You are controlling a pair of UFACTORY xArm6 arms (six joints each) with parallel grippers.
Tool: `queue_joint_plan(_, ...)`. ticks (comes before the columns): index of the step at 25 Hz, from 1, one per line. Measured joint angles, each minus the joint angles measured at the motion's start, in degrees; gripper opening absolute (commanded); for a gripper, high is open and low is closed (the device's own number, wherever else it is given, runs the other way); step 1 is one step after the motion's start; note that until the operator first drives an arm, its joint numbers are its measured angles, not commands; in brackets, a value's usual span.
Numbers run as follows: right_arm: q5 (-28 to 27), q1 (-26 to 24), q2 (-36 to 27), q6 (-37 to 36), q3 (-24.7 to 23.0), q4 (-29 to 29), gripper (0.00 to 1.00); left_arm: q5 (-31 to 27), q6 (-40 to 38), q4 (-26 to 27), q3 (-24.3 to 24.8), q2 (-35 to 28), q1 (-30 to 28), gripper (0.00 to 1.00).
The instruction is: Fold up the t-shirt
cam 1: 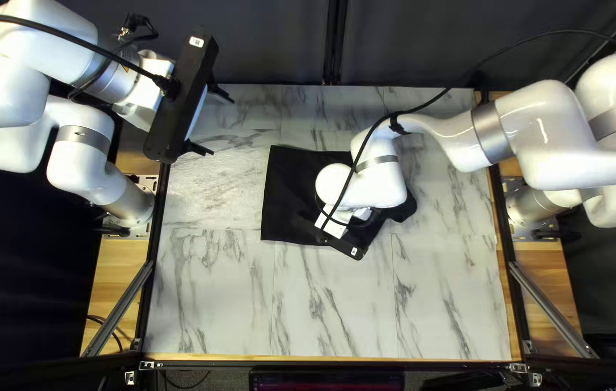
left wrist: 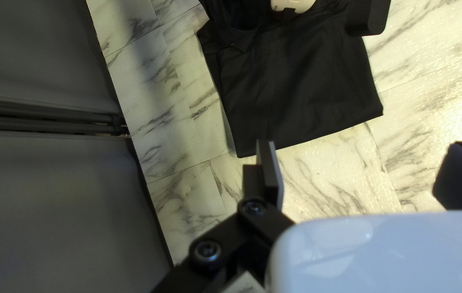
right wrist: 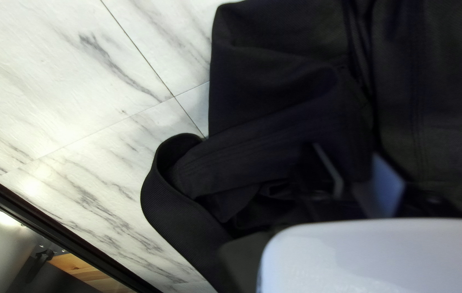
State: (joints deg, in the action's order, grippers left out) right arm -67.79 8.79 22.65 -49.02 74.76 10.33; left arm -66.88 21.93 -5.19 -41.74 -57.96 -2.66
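Observation:
The black shirt (cam 1: 290,195) lies on the table, with a fairly straight edge on the left arm's side and bunched cloth toward the right arm. My left gripper (cam 1: 217,123) hangs open well away from it. In the left wrist view that gripper (left wrist: 364,173) has wide-spread fingers with bare table between them; the shirt (left wrist: 301,81) lies ahead. My right gripper (cam 1: 342,242) is low over the shirt, its fingertips hidden there. In its wrist view the right gripper (right wrist: 357,173) stands narrowly open against the shirt (right wrist: 280,103), beside a looped band of cloth.
Marble-patterned table (cam 1: 337,311) surrounds the shirt. The right forearm (cam 1: 380,177) and its black cable cross over the cloth. A dark curtain (cam 1: 467,43) hangs behind the far edge. Metal rails (cam 1: 116,311) flank the table, and a screen (cam 1: 326,381) stands at its near edge.

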Motion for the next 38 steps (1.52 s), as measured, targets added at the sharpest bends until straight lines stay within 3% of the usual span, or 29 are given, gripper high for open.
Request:
queue_joint_plan(12,-6.6,7.9,4.1,-0.1,9.6,6.5,0.00,0.0,0.0,0.0,0.0,0.0,0.0,1.00)
queue_joint_plan(22,-12.6,9.4,4.7,-6.2,14.9,13.6,0.00,0.0,0.0,0.0,0.0,0.0,0.0,1.00)
queue_joint_plan(30,-13.7,8.9,11.2,-12.8,24.0,18.5,0.00,0.0,0.0,0.0,0.0,0.0,0.0,1.00)
queue_joint_plan(35,-15.2,9.1,18.1,-16.7,33.1,21.5,0.00,0.0,0.0,0.0,0.0,0.0,0.0,1.00)
queue_joint_plan(38,-14.4,8.9,19.9,-17.4,34.2,23.7,0.00,0.0,0.0,0.0,0.0,0.0,0.0,1.00)
